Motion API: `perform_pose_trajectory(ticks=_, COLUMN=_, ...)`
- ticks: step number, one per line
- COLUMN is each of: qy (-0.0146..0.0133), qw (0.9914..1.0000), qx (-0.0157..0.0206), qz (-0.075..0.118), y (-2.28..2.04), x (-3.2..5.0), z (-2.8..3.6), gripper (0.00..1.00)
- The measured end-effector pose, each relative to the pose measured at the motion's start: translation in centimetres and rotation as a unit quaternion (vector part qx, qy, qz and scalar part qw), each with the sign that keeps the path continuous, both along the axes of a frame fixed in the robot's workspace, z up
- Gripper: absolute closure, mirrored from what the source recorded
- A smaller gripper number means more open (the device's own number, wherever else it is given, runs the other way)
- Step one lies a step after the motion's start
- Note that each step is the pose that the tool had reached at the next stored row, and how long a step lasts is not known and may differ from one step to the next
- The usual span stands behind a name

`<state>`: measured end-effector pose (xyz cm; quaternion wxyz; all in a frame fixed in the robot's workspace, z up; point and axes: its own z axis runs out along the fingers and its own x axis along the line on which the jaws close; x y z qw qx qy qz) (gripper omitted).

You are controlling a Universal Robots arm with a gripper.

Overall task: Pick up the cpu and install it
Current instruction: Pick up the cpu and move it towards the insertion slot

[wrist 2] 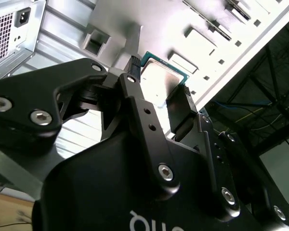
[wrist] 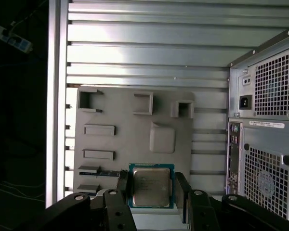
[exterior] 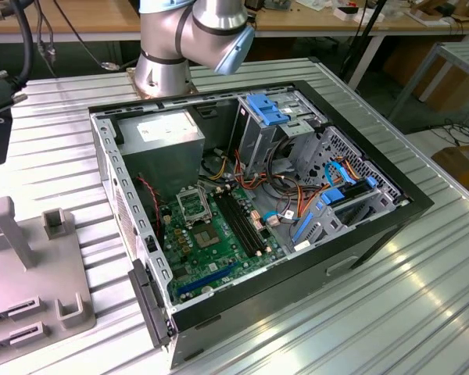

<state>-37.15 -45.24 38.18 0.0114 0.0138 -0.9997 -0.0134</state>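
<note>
Gripping the cpu's (wrist: 151,186) opposite edges with clenched fingers (wrist: 123,185) at the grey tray (wrist: 130,125); pick-up step, likely needing a level hold.

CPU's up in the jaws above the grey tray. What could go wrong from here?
The thin square silver-topped CPU sits between the black gripper's jaws by two edges alone, so it could slip or tilt during travel. Inside the open black computer case, orange and red cables run close to the square silver-framed socket; the gripper might snag them. A tilted or turned CPU could seat badly in that socket.
</note>
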Motion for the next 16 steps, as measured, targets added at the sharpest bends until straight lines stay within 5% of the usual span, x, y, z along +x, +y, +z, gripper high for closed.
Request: perform_pose_trajectory(ticks=16, qy=0.0004, qw=1.0, qx=0.0, qz=0.0, y=0.0, x=0.77, z=0.57, gripper=0.53)
